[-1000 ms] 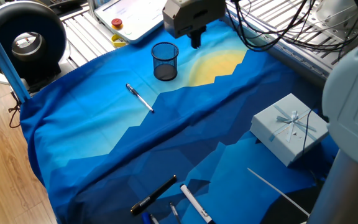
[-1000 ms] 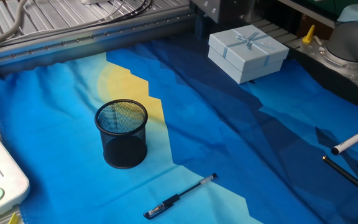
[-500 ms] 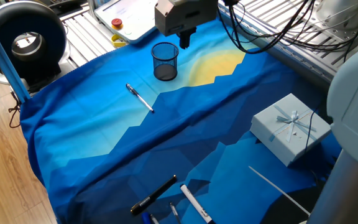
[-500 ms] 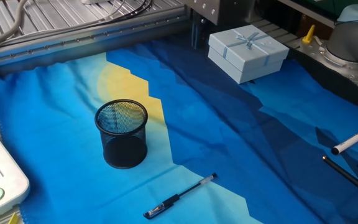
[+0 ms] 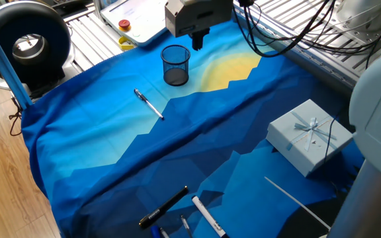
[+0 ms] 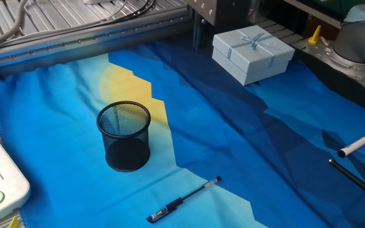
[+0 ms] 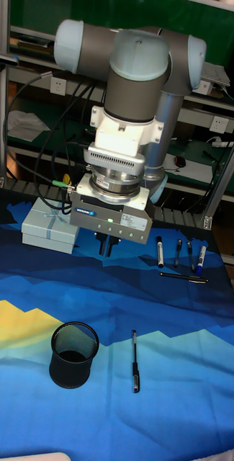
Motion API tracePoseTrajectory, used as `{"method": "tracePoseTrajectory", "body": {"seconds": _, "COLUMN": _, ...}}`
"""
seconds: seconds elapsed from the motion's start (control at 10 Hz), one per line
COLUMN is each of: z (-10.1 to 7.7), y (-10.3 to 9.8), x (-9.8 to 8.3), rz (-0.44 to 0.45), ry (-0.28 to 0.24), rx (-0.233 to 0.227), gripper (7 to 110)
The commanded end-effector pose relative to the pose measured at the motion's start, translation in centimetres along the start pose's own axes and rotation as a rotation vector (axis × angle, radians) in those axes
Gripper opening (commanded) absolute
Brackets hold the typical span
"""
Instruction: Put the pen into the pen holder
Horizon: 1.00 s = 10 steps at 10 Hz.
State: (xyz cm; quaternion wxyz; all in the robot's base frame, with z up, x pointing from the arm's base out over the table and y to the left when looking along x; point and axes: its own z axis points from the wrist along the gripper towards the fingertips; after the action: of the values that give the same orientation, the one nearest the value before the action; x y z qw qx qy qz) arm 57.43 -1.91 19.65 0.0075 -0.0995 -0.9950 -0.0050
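overhead, the claw (image 7: 107, 245) hangs empty, fingers pinched narrow.
below it the pen holder (image 7: 73, 354); pen (image 7: 135, 360) just beside.

Grey-jointed silver arm (image 7: 135, 72), ribbed white wrist, dark-fingered claw (image 7: 106, 245), black cables.

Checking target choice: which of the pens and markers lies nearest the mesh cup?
The slim silvery pen, alone beside the mesh cup; the other pens cluster at the cloth's far end.
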Motion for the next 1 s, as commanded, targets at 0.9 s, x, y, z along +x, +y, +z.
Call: {"method": "tracePoseTrajectory", "body": {"seconds": 0.9, "z": -0.5, "y": 6.5, "x": -6.1, "rz": -0.078, "ry": 0.011, "rx": -0.016, "gripper": 7}}
